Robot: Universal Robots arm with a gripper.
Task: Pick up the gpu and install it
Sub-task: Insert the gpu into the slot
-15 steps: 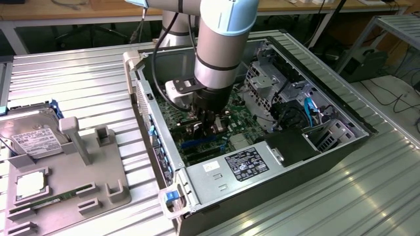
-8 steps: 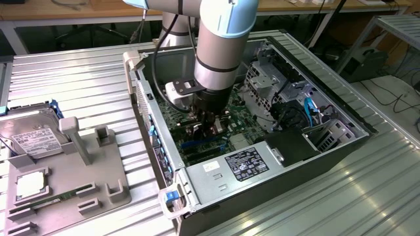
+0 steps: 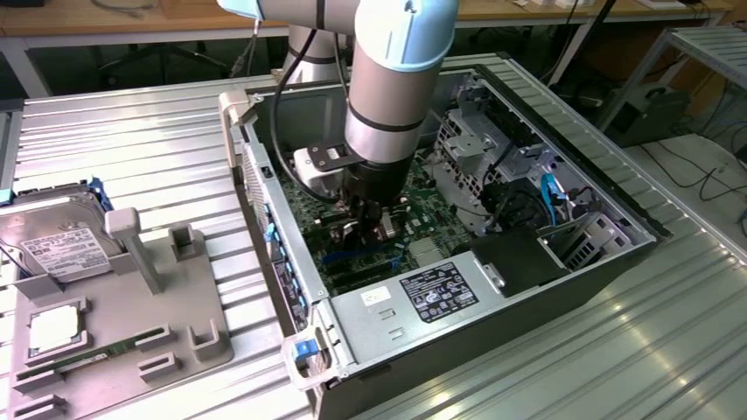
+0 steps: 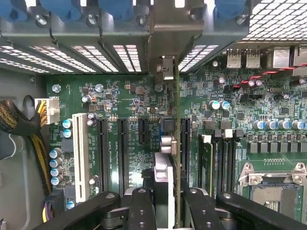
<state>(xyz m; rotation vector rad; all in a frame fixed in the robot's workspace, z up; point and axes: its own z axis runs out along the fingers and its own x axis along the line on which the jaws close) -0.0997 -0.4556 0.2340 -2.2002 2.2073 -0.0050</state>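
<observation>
gripper [image 4: 165,201] is clamped on the gpu [image 4: 176,143], card held edge-on right over the motherboard [image 4: 120,96] slots, long axis along them.

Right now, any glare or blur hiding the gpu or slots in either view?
Wrist view: motherboard evenly lit and sharp; gpu edge-on, end effector fingers dark; vent grilles blown out. Exterior view: arm shadows the case interior.
</observation>
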